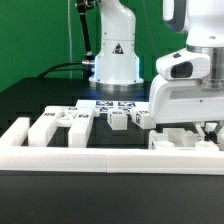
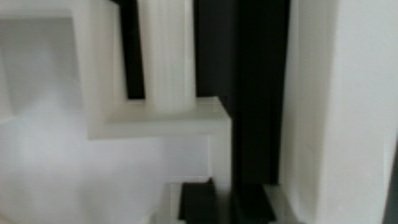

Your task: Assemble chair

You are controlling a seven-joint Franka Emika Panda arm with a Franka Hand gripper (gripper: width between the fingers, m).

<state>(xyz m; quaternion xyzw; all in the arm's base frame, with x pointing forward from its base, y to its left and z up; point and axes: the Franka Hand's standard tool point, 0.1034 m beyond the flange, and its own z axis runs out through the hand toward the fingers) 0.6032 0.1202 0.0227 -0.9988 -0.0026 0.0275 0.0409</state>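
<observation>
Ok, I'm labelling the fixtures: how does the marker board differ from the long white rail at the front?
The marker board lies thin and flat; the rail is a thicker raised bar. The marker board carries black-and-white tags; the rail looks plain. The marker board sits farther back; the rail runs across the front. Both are white.

Chair pieces (image 1: 58,126) are smooth matt white plastic (the arm's shell (image 1: 116,50) glossier), the table (image 1: 30,95) matt black.

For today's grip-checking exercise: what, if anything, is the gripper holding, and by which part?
A white chair part, by a thin wall. The gripper is shut, low among the white chair parts at the exterior view's right; the wall shows between its fingers.
</observation>
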